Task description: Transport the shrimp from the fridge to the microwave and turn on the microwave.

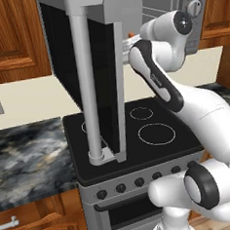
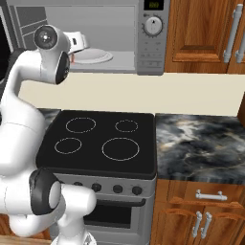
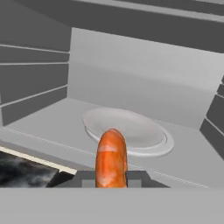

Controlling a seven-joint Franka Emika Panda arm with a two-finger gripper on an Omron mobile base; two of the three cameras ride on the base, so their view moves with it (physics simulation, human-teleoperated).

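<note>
text: none legible | microwave green display: digits too blurred to read

base views: flank arm, share stove | hand view: close, into microwave

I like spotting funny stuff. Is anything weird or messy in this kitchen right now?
Nothing is spilled or broken. The odd bit: the microwave hangs wide open above the stove, its door swung out over the burners, while the hand grips an orange shrimp just in front of the turntable plate.
</note>
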